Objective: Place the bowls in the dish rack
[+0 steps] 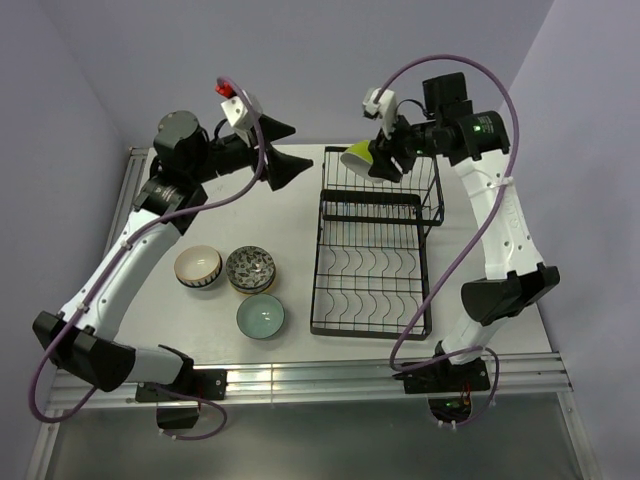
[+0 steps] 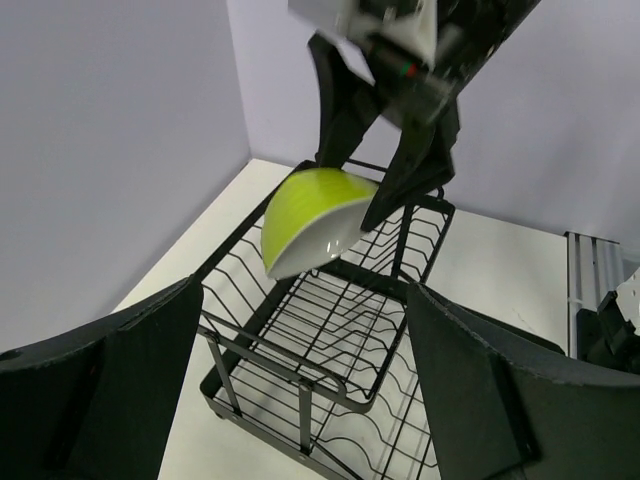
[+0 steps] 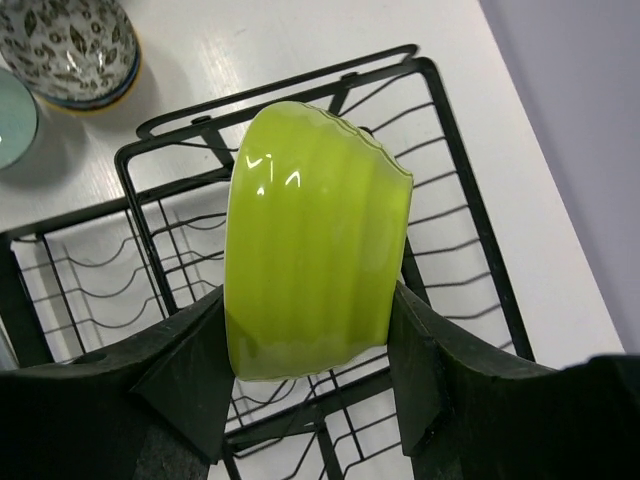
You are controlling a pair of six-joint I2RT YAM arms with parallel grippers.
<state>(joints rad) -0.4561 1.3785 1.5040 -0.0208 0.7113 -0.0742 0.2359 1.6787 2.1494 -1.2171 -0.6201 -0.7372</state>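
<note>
My right gripper (image 1: 378, 160) is shut on a lime green bowl (image 1: 357, 158), held on its side above the raised basket end of the black dish rack (image 1: 372, 318). The right wrist view shows the bowl (image 3: 315, 270) clamped between both fingers over the rack wires (image 3: 470, 215). The left wrist view shows the bowl (image 2: 315, 220) hanging over the rack (image 2: 330, 330). My left gripper (image 1: 290, 150) is open and empty, raised left of the rack's far end. Three bowls stand on the table left of the rack: cream striped (image 1: 198, 267), dark patterned (image 1: 250, 267), pale mint (image 1: 260, 317).
The white table (image 1: 250, 200) ends at a metal rail along the near edge (image 1: 330, 380). Purple walls stand behind and at both sides. Cables loop over both arms. The patterned bowl (image 3: 65, 45) and the mint bowl (image 3: 12, 115) show in the right wrist view.
</note>
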